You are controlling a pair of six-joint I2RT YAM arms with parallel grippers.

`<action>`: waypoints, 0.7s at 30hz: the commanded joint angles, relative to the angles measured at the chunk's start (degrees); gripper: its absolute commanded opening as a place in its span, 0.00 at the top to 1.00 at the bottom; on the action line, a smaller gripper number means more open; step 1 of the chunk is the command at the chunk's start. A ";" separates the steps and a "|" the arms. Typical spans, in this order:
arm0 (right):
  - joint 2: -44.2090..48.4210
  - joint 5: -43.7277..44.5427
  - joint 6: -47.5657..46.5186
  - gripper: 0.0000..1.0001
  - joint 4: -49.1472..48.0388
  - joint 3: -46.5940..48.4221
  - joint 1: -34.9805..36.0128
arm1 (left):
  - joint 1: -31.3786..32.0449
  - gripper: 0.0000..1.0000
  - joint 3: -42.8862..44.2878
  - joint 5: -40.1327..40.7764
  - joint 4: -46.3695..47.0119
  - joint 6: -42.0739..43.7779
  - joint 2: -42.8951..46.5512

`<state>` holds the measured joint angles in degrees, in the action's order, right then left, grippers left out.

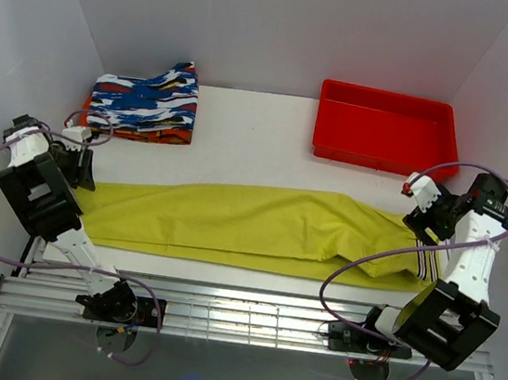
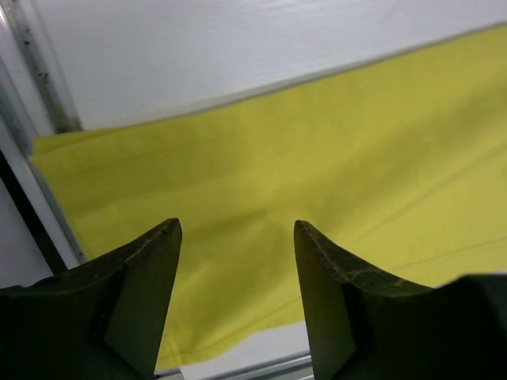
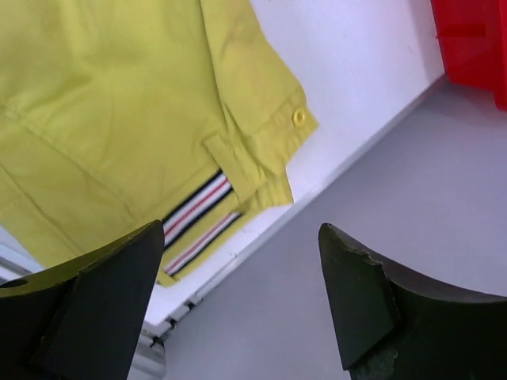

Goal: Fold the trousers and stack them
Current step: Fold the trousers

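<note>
Trousers [image 1: 259, 221] lie flat, stretched left to right across the near half of the table [image 1: 242, 142]. Leg ends are at the left, the waist at the right. The cloth is mostly smooth, with some creases toward the waist. The waist corner reaches the table's near right edge, and the striped band [image 1: 427, 262] sits right there.

Left gripper [image 1: 84, 168] hangs over the leg ends, at the table's left edge. In the left wrist view we see its fingers [image 2: 146, 273] spread apart with nothing between them, only yellow-green cloth below in the gap. It grips nothing. We can't tell whether the tips touch the fabric.

Right gripper [image 1: 421, 221] hangs over the waist end, near the table's right edge. In the right wrist view its fingers [image 3: 111, 285] stand wide apart, also holding nothing. Under them we see the waistband corner with a button [image 3: 299, 117], the striped band just below it, and then the table edge.

Folded patterned garment [image 1: 144, 101] sits at the far left of the table, well apart from the trousers. Red tray [image 1: 384, 127] sits at the far right, also apart from them. A wire rack [image 1: 238, 314] runs along the near edge, between the arm bases. A purple cable loops off each arm.
</note>
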<state>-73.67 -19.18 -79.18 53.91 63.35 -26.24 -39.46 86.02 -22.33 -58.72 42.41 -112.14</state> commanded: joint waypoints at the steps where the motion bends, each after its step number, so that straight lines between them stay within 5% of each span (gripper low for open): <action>1: 3.09 5.19 -7.12 0.16 6.03 -0.85 -2.31 | 2.28 0.30 -5.50 -6.06 -1.31 4.70 12.80; 8: 10.20 12.05 -14.42 0.02 4.02 -11.29 -7.07 | 2.28 0.29 -18.33 -7.73 4.03 1.01 20.02; 18: 22.86 12.49 -20.84 0.02 -11.62 -32.39 -5.31 | 2.37 0.24 -27.92 -5.89 12.05 -4.01 21.96; 21: 22.52 11.80 -19.97 0.00 -11.29 -30.59 -5.31 | 2.29 0.24 -28.89 -4.05 12.14 -3.22 23.01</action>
<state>-51.44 -7.22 -97.76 47.59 30.94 -31.79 -37.01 57.78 -27.35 -49.10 39.46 -91.94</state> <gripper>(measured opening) 0.993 0.757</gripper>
